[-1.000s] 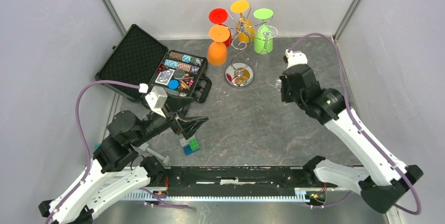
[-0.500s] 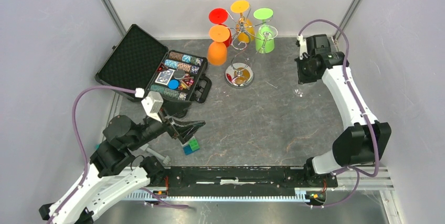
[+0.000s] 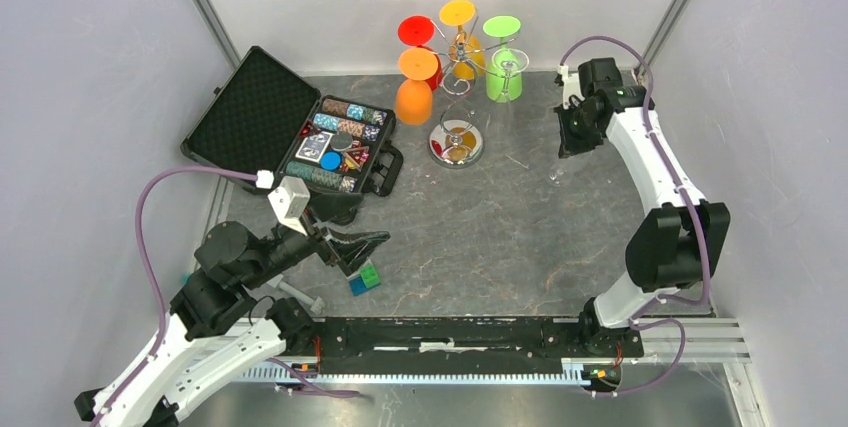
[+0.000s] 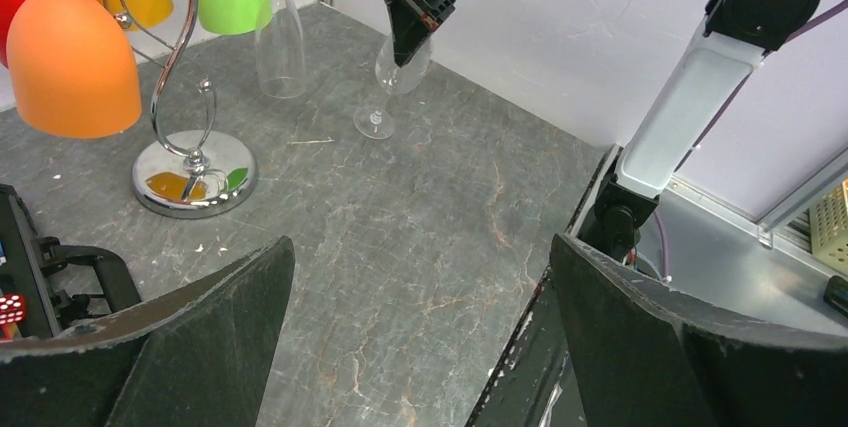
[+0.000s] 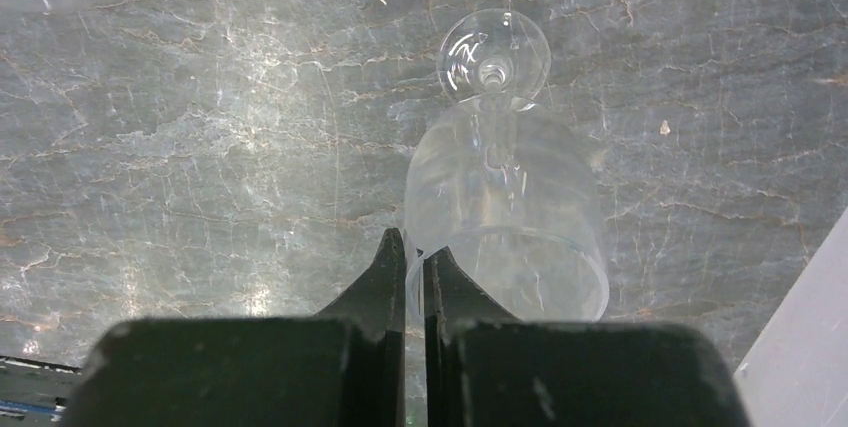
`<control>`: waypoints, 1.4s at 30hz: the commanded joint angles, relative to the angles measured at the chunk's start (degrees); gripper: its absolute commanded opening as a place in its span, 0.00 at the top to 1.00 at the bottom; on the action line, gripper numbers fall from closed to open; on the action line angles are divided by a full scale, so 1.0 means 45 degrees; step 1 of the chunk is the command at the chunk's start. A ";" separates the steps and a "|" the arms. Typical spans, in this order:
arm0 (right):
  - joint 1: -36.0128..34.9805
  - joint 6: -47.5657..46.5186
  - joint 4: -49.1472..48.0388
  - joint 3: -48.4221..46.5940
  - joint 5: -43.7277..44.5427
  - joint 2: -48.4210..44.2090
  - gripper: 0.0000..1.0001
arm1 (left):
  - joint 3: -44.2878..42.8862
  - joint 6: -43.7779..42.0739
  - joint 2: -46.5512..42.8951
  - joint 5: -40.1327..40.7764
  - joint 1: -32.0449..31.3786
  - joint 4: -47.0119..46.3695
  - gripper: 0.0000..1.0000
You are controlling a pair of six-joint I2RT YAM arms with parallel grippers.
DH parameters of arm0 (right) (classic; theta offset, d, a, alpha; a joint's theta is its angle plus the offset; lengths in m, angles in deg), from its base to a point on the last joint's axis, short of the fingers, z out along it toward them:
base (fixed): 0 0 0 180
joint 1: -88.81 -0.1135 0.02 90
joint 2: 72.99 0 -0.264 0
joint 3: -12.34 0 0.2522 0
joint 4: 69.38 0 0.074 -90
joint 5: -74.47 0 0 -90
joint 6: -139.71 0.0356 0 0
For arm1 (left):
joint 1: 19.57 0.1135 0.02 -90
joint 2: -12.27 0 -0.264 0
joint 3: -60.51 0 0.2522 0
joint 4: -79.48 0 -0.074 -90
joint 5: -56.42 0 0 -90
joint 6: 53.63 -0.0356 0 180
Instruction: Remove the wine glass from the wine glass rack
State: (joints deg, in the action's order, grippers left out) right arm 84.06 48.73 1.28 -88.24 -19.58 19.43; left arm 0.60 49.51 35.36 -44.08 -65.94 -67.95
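The wine glass rack [image 3: 456, 143] stands at the back centre on its round mirrored base and also shows in the left wrist view [image 4: 193, 172]. Red, orange, yellow and green glasses hang bowl-down from its arms. My right gripper [image 5: 414, 247] is shut on the rim of a clear wine glass [image 5: 505, 217]. It holds the glass tilted to the right of the rack, with its foot [image 4: 375, 125] down at the table. From above the clear glass [image 3: 557, 175] is faint below my right gripper [image 3: 572, 137]. My left gripper [image 4: 420, 277] is open and empty at the near left [image 3: 362, 243].
An open black case [image 3: 340, 142] of poker chips and cards lies left of the rack. Another clear glass [image 4: 279, 42] hangs bowl-down beside the green one. Small coloured blocks [image 3: 364, 278] lie under my left gripper. Walls close in on the back and right.
My right arm has swung a little further to the back right with the clear glass, then shifted slightly left. My left arm has barely moved.
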 commanded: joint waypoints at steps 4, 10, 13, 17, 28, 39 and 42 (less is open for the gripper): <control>0.0024 -0.0256 -0.0182 -0.1382 -0.0468 0.0625 0.97 | -0.0062 -0.0500 0.0393 0.0742 -0.0047 0.0038 0.00; 0.0064 -0.0253 -0.0198 -0.1877 -0.0299 0.1303 0.92 | -0.0098 -0.0538 0.0696 0.1198 -0.0047 0.0234 0.00; 0.0060 -0.0214 -0.0320 -0.2154 -0.0267 0.1625 0.88 | -0.0096 -0.0556 0.0842 0.1306 -0.0047 0.0240 0.00; 0.0105 -0.0158 -0.0324 -0.2760 -0.0217 0.1921 0.79 | -0.0172 -0.0592 0.1017 0.1440 -0.0047 0.0235 0.00; 0.0144 -0.0011 -0.1188 -0.3468 -0.0581 0.1078 0.50 | -0.0292 -0.0243 0.1465 0.3351 -0.0047 0.0027 0.00; 0.0144 0.2250 -0.6330 0.1357 -0.2503 -0.3596 0.37 | -0.0089 0.0434 0.3090 0.3160 -0.0047 -0.2564 0.00; 0.0144 0.3603 -0.7924 0.3125 -0.3504 -0.4840 0.35 | -0.0405 0.0924 0.4202 0.4080 -0.0030 -0.3527 0.00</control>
State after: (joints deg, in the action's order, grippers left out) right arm 84.45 56.19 -20.51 -81.91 -28.11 3.52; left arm 0.73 50.04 48.58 -30.20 -65.94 -75.40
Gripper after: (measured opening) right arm 0.643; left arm 0.994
